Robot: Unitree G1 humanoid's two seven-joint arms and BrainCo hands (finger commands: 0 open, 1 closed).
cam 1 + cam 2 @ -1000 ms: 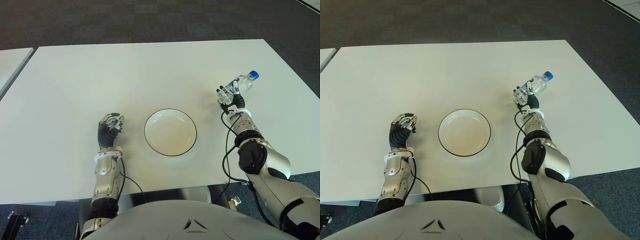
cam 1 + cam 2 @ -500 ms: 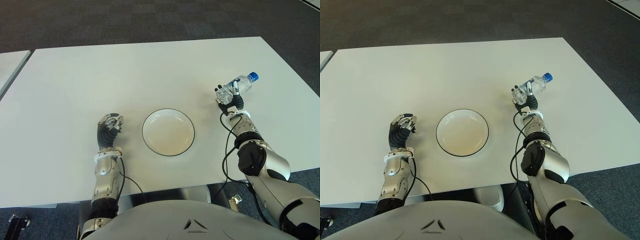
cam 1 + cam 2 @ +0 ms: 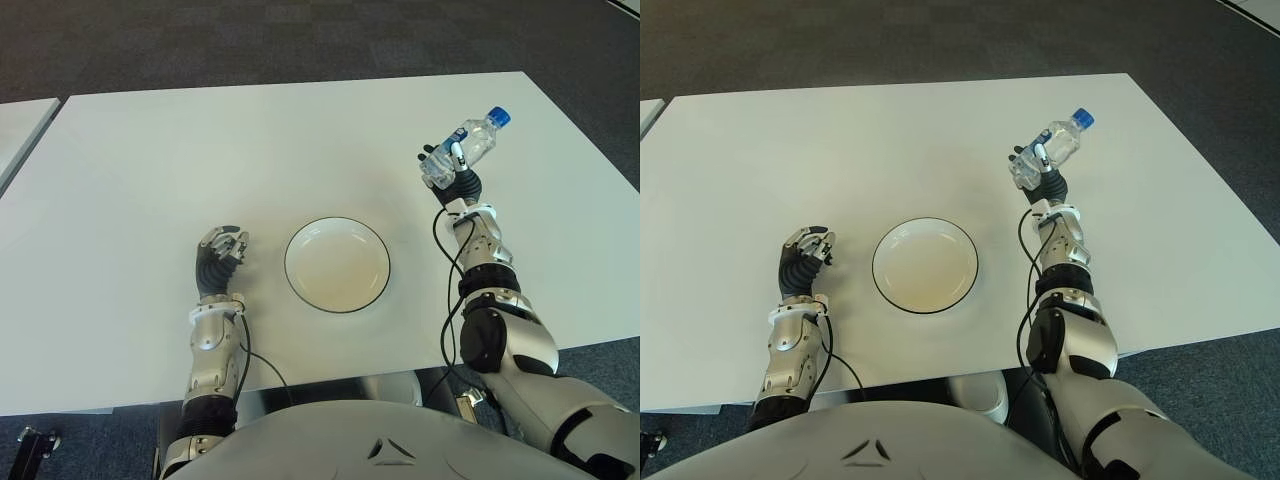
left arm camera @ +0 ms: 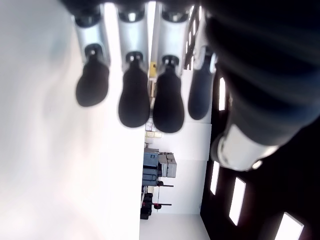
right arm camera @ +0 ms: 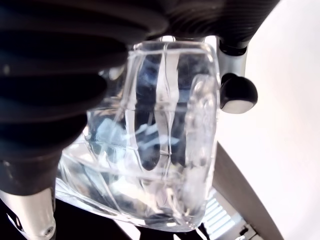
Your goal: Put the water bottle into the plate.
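Toward the right side of the left eye view, above the white tabletop (image 3: 200,140), the right hand (image 3: 447,171) is clamped around the lower half of the clear water bottle (image 3: 470,145). That bottle is tilted, its blue cap (image 3: 498,116) pointing to the upper right of the frame and its base toward the lower left. From the right wrist view, the ribbed transparent body of the bottle fills the space between the dark fingers (image 5: 60,95), which wrap it closely.

At the centre of the frame, slightly below the middle, sits the round white plate (image 3: 337,264) with a dark rim; nothing lies in it. Its place is to the lower left of the raised bottle, well apart from it.

Left of the plate, in the lower left part of the frame, shows the left hand (image 3: 220,256), its fingers curled inward and gripping nothing; the left wrist view shows the dark fingertips (image 4: 134,102) side by side, with no object among them.
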